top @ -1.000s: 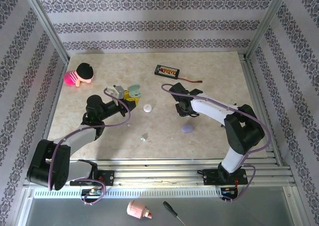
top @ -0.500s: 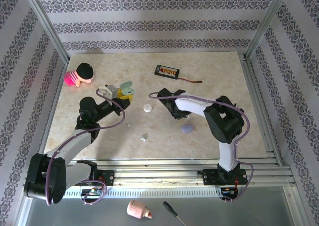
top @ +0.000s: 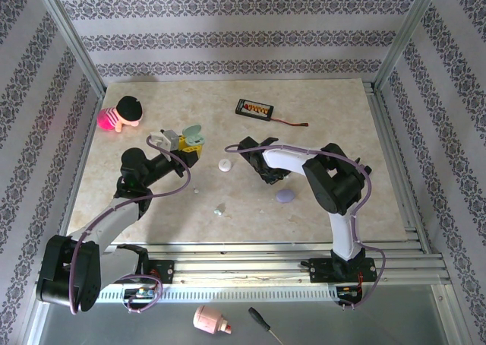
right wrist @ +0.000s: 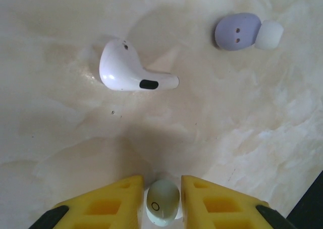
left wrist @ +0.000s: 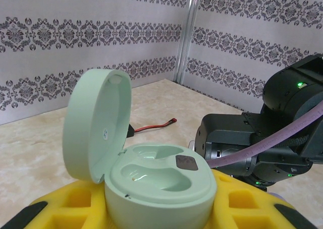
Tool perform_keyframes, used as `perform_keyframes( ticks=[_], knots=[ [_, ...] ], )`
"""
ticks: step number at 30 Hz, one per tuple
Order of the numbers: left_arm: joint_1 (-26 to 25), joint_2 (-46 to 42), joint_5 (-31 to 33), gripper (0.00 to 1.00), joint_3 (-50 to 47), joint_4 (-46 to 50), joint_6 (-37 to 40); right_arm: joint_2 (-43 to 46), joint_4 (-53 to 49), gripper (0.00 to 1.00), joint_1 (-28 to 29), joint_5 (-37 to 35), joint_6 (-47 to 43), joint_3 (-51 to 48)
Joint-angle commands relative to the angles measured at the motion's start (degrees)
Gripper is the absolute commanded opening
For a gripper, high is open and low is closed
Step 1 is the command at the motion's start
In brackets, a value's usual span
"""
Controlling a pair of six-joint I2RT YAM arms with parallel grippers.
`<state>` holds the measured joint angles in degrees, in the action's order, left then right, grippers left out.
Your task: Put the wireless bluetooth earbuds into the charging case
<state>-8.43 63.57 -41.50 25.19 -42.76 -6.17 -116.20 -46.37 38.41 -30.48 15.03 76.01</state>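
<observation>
- Top external view: the left claw (top: 191, 148) is raised over the left half of the beige marbled table (top: 334, 132). It holds up a mint-green pebble-shaped plastic charging case (top: 193, 134) with the lid open.
- Left wrist view: that case (left wrist: 159, 186) is clamped between the yellow foam pads (left wrist: 65, 209) of the left claw (left wrist: 157, 211). The jaws are partly closed against its sides.
- Its round lid (left wrist: 98, 125) stands upright on the hinge, and two moulded wells show in the base.
- Right wrist view: the right claw (right wrist: 162, 184) points down at the table. Its yellow pads (right wrist: 116, 201) are drawn narrow on either side of a small mint-green oval earbud (right wrist: 162, 203). Whether they actually press on it I cannot tell.
- Beyond the fingertips lies a glossy white stemmed earbud (right wrist: 132, 71). Further right is a lavender earbud with a whitish tip (right wrist: 239, 31), and the two are well apart.
- Top external view: the right claw (top: 267, 175) sits low near the table's middle, between a white round case (top: 225, 164) and a lavender pebble-shaped case (top: 285, 196).
- A black rectangular board with a red wire (top: 253, 109) lies towards the far edge. A pink doll with black hair (top: 121, 113) lies at the far left.
</observation>
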Motion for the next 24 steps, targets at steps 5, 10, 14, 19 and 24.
perform_keyframes(
  ticks=[5,10,14,19,24],
  knots=[
    [0.6,-1.1,-0.8,0.26,-0.3,-0.4,1.0,-1.1,-3.5,0.25,0.2,-1.9,0.4,0.9],
    [0.6,-1.0,-0.8,0.26,-0.2,-0.6,0.9,-0.9,-3.9,0.25,0.0,-2.1,0.2,0.6],
    [0.7,-0.4,-1.1,0.26,-0.1,-1.0,0.7,-1.1,-3.0,0.23,-0.2,-1.8,-0.2,0.0],
    [0.6,0.2,-1.5,0.26,0.3,-1.4,0.3,-1.0,-2.5,0.19,-0.5,-1.9,-1.0,-0.6],
    [0.7,0.5,-2.2,0.26,0.8,-1.0,0.5,2.5,-1.5,0.16,-0.8,-1.3,-1.7,-1.7]
  ],
)
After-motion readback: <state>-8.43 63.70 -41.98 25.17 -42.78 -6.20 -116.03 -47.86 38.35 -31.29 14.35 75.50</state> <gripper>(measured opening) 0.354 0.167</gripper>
